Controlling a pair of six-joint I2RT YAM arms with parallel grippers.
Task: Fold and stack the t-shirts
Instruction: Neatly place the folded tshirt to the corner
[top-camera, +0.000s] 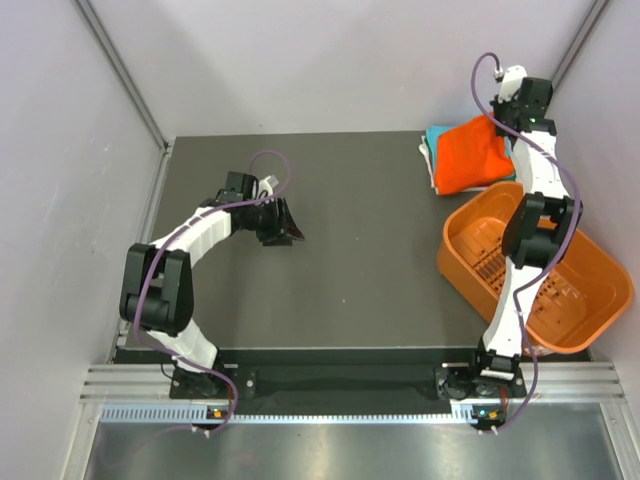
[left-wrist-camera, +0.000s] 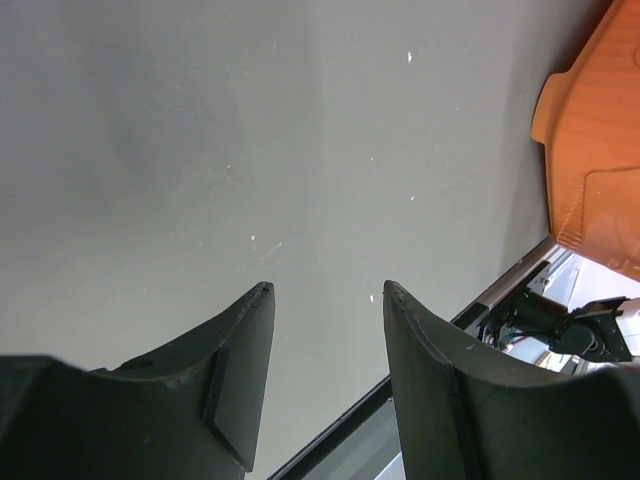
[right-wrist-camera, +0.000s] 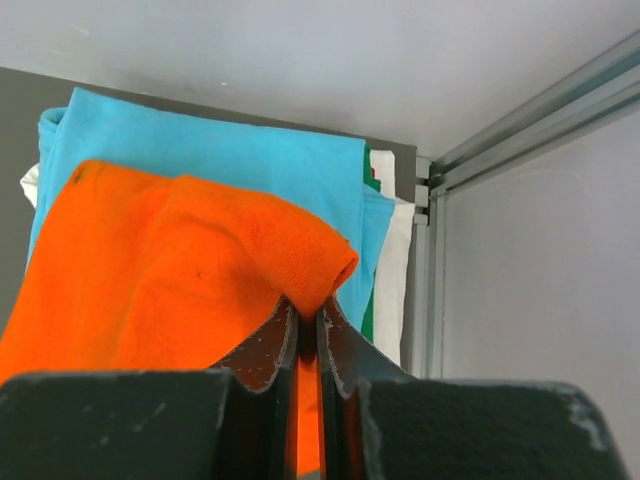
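A bright orange t-shirt (top-camera: 470, 152) (right-wrist-camera: 170, 260) lies on top of a pile at the table's far right corner. Under it sits a folded turquoise t-shirt (right-wrist-camera: 230, 150) (top-camera: 436, 134), with white cloth (right-wrist-camera: 392, 270) and a sliver of green below. My right gripper (right-wrist-camera: 308, 312) (top-camera: 503, 125) is shut on a pinched fold of the orange t-shirt at its right edge. My left gripper (left-wrist-camera: 325, 290) (top-camera: 290, 228) hovers open over bare table at centre left, with nothing between its fingers.
An orange slotted plastic basket (top-camera: 590, 300) (left-wrist-camera: 590, 130) stands at the right edge of the table, just in front of the pile. The right arm reaches over it. Aluminium frame rails (right-wrist-camera: 520, 120) and grey walls close in behind the pile.
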